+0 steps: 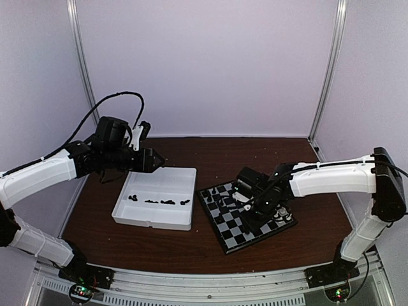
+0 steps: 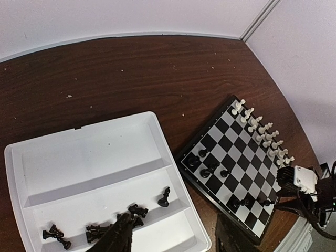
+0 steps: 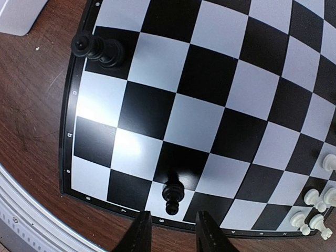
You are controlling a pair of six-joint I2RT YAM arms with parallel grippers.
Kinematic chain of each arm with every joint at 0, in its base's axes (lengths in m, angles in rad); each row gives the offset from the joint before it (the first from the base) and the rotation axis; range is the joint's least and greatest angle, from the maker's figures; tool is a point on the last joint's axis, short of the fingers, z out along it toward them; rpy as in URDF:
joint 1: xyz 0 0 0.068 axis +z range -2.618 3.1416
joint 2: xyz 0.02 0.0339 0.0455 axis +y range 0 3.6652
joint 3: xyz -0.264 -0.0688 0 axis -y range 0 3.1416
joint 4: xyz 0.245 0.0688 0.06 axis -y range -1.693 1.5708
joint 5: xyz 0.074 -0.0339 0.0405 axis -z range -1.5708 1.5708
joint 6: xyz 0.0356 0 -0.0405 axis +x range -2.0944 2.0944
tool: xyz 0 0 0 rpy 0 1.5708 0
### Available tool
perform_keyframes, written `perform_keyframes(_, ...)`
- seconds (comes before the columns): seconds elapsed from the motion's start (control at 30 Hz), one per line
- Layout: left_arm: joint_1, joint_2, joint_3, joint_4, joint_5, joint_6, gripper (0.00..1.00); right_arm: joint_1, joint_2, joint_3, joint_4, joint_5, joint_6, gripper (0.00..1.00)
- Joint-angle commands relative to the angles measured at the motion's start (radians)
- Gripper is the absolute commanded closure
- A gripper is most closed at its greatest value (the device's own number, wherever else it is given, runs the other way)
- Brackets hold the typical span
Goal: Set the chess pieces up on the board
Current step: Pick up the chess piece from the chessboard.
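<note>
Right wrist view | right end effector point(image 3: 173, 219) open, gap empty | one of the chess pieces point(image 3: 172, 195) just ahead of it on the board point(image 3: 210, 73), near the rim | others lie in white tray point(image 2: 94, 157) | left end effector point(image 2: 122, 233) above tray, open or closed: cannot tell | board beside tray on counter point(image 1: 191, 248)

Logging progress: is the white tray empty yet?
Not empty. Several black chess pieces lie in the tray, seen in left wrist and top views.
</note>
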Motion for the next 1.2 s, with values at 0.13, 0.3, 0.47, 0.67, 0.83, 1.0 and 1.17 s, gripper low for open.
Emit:
perform_keyframes(0.13, 0.005, 0.019, 0.009, 0.022, 0.013, -0.002, 0.46, 0.023, 0.042, 0.005, 0.02, 0.053, -0.009, 0.71)
perform_keyframes(0.3, 0.005, 0.024, 0.013, 0.024, 0.012, -0.004, 0.46, 0.023, 0.049, -0.013, 0.033, 0.07, -0.005, 0.74)
perform_keyframes(0.47, 0.005, 0.029, 0.018, 0.022, 0.014, -0.005, 0.46, 0.026, 0.063, -0.014, 0.043, 0.065, -0.006, 0.78)
perform_keyframes(0.67, 0.005, 0.03, 0.02, 0.02, 0.011, -0.007, 0.46, 0.029, 0.07, -0.015, 0.038, 0.065, -0.008, 0.8)
perform_keyframes(0.83, 0.006, 0.035, 0.024, 0.02, 0.014, -0.008, 0.46, 0.031, 0.066, -0.011, 0.025, 0.069, -0.008, 0.87)
perform_keyframes(1.0, 0.005, 0.038, 0.028, 0.019, 0.015, -0.01, 0.47, 0.034, 0.048, 0.015, -0.003, 0.083, -0.012, 0.95)
perform_keyframes(1.17, 0.005, 0.039, 0.029, 0.02, 0.015, -0.011, 0.47, 0.034, 0.04, 0.057, 0.0, 0.13, -0.018, 0.97)
